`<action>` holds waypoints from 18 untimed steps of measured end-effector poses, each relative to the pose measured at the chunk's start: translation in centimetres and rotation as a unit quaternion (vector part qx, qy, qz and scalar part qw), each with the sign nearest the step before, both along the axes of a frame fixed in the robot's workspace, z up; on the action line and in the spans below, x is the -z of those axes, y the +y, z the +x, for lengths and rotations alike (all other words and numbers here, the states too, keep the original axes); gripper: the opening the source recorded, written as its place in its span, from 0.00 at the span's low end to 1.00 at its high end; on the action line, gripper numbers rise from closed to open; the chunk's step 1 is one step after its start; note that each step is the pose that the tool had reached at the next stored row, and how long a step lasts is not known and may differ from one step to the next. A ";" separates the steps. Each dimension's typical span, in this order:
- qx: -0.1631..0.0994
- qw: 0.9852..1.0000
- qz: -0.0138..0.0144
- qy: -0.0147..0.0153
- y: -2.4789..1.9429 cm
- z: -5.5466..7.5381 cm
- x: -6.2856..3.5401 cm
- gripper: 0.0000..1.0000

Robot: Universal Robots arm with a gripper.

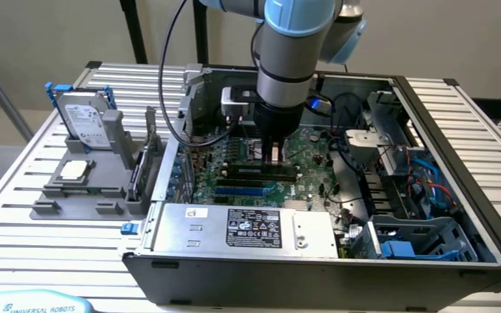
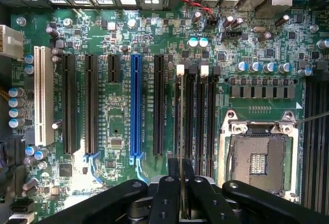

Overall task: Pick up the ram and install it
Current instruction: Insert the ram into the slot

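Pinching the ram (image 2: 182, 131) edge-on, the gripper (image 2: 182, 196) hangs over the motherboard's memory slots (image 2: 198, 116); slight misalignment risks jamming.

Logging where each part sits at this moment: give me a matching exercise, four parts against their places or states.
Things:
1. ram
2. hard drive
3. processor chip
4. processor socket

Places or states:
A. empty, on the motherboard
B. standing on edge in the grey holder
C. clamped edge-on between the jaws, at the memory slots
D. lying flat on the grey holder

Pairs: 1-C, 2-B, 3-D, 4-A
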State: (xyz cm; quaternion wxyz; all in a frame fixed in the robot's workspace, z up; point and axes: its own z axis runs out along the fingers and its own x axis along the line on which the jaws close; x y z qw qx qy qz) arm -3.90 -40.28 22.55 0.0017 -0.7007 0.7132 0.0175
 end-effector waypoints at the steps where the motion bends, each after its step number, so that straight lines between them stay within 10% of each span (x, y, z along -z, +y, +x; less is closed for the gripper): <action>1: 0.000 1.000 0.000 0.000 0.00 0.0 0.04 0.13; 18: 0.000 1.000 0.000 0.000 0.00 0.0 -0.51 0.22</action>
